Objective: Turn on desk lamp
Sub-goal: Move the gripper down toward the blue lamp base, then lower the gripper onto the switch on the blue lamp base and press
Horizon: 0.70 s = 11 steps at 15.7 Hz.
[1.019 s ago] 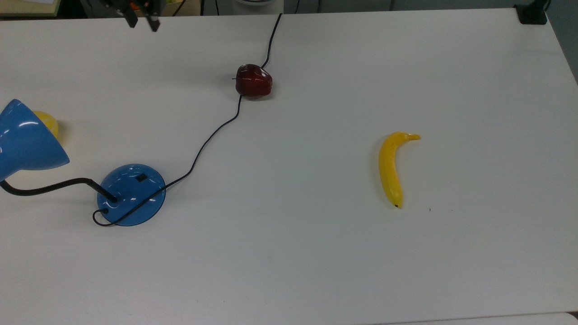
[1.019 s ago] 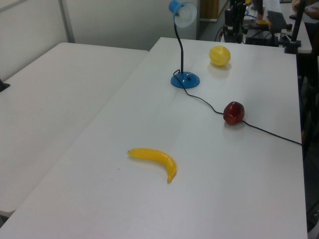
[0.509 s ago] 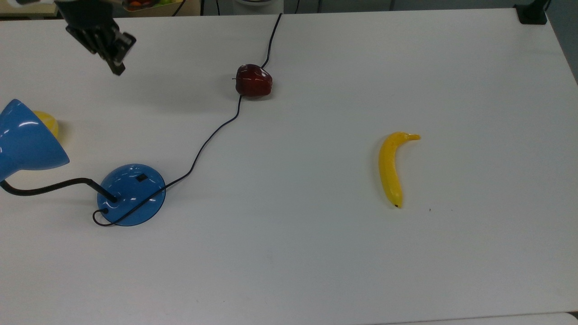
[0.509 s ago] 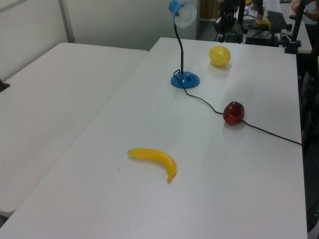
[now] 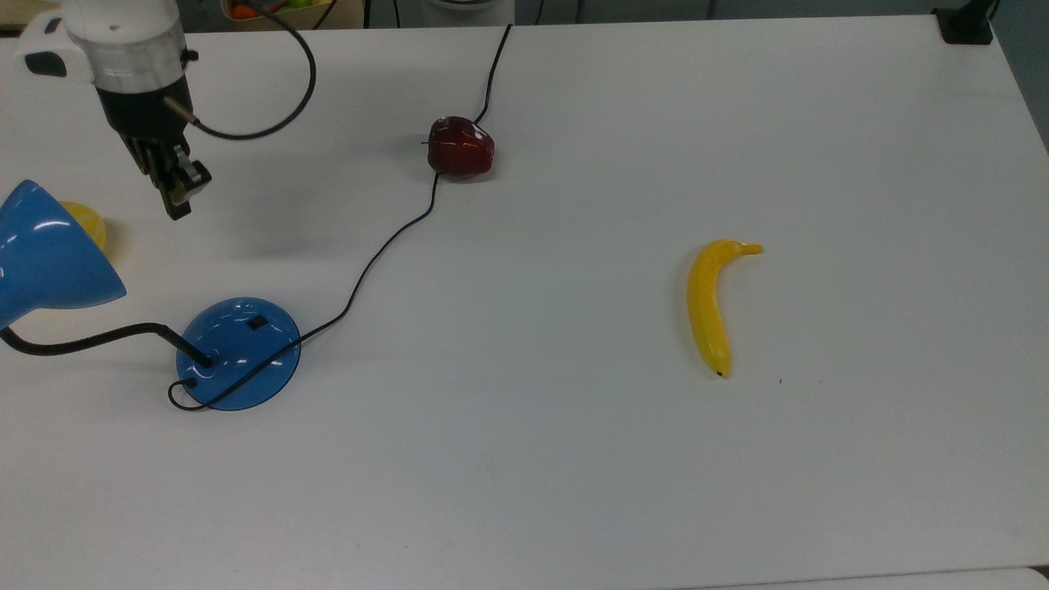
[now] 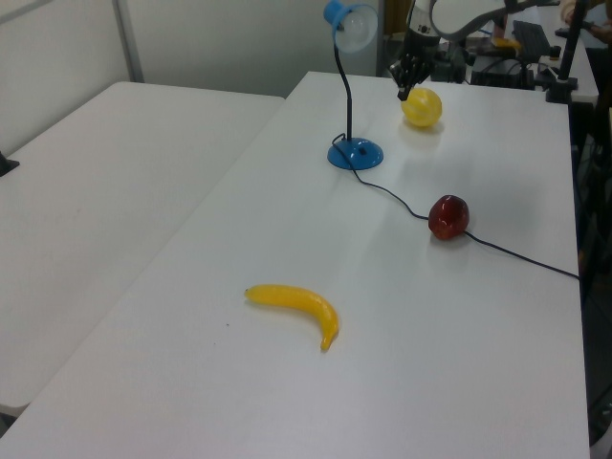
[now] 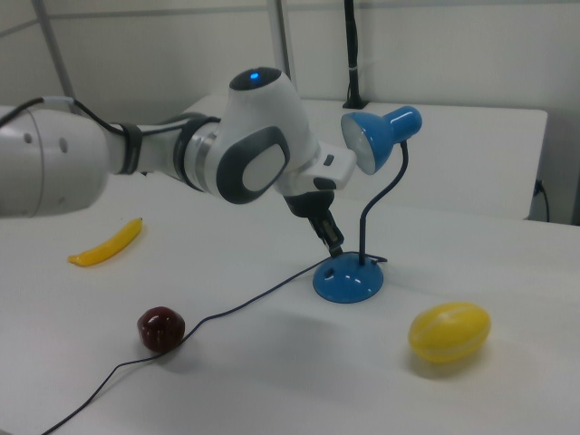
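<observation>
Our gripper [image 5: 179, 205], fingers pinched together and holding nothing, hovers short of the lamp [image 5: 238, 352] at the top view's left. We judge a skewed press could miss the switch [image 5: 257, 323] or snag the cord [image 5: 385, 246]. The neck rises upright in the right view; the shade [image 7: 381, 136] faces that view's left.

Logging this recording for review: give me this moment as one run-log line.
claw: shut, in the air short of lamp base | desk lamp: untouched, switch not pressed | apple on cord | banana apart
</observation>
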Motion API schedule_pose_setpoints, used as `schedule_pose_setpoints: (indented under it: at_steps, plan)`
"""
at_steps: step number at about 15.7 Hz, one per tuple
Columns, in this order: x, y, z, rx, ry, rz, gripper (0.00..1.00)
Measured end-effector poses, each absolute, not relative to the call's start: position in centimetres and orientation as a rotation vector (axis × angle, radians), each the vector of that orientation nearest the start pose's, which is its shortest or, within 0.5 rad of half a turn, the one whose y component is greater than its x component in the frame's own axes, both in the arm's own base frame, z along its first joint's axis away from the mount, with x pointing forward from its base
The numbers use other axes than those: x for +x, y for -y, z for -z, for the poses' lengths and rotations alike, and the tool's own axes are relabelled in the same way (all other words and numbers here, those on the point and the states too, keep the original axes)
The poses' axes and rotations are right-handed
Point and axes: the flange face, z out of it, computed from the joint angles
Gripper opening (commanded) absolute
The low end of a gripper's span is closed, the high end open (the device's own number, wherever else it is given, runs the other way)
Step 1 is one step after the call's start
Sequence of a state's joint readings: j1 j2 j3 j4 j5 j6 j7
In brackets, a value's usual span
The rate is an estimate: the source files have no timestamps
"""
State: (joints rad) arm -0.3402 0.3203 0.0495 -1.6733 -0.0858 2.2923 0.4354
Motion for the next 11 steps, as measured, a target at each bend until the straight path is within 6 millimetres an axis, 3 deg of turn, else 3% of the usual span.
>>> schedule_pose_setpoints:
  at_steps: [11]
  plan:
    - [67.3, 17.1, -38.8, -2.973, -1.119, 0.5, 0.0]
